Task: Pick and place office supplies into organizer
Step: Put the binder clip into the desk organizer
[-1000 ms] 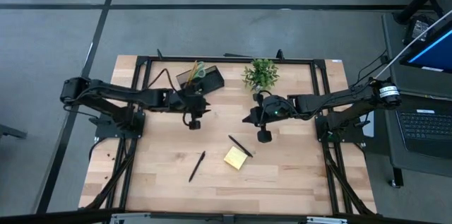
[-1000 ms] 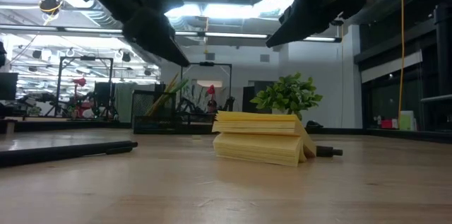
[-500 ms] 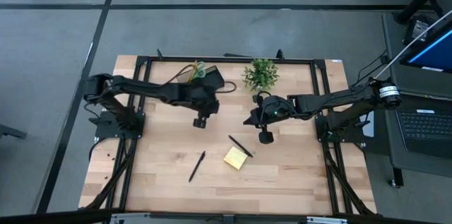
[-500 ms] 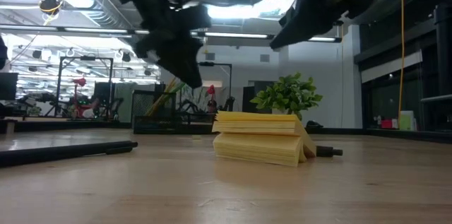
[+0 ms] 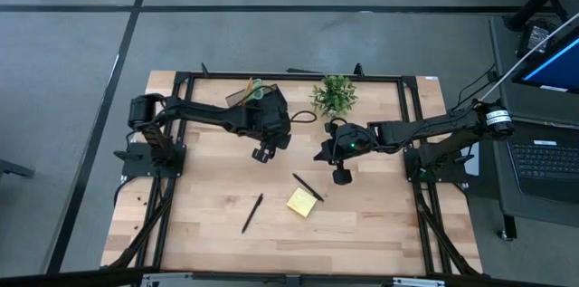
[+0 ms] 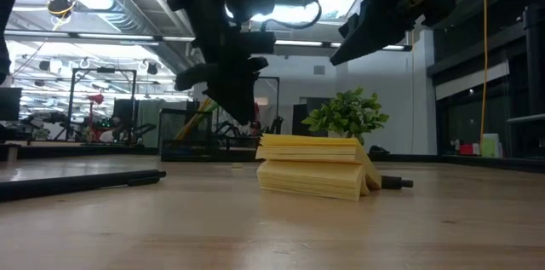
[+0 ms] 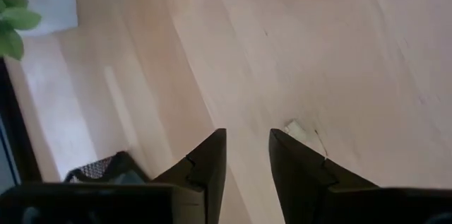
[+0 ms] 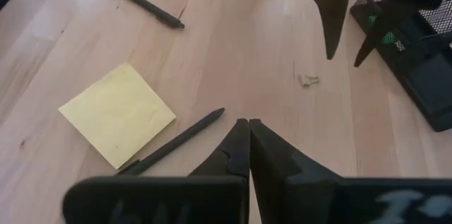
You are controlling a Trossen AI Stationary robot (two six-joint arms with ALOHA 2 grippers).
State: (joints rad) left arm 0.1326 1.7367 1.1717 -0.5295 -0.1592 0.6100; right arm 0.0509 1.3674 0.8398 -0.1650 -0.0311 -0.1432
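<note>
Organizer (image 5: 242, 98) at the far edge of the desk (image 5: 380, 233), just left of the potted plant (image 5: 334, 95), partly hidden under the left arm. Inside it, green-handled scissors (image 5: 257, 90) and a pencil (image 5: 250, 83), both leaning upright.

Still out on the wood: yellow sticky-note pad (image 5: 301, 201) near the middle of the desk, one black pen (image 5: 308, 186) just beside its far corner, a second black pen (image 5: 252, 213) apart to the left. Same spots as a second ago. Small pale scrap (image 8: 308, 80) lying between the two claws.

Left claw (image 5: 263, 153) hanging above bare wood just in front of the organizer, fingers a narrow gap apart, holding nothing. Shifted rightward over the last second, with the arm stretched farther across and now over the organizer's near side.

Right claw (image 5: 340, 176) poised over the desk in front of the plant, near the pad and the closer pen, fingers pressed together, empty. No visible change from a second ago.
</note>
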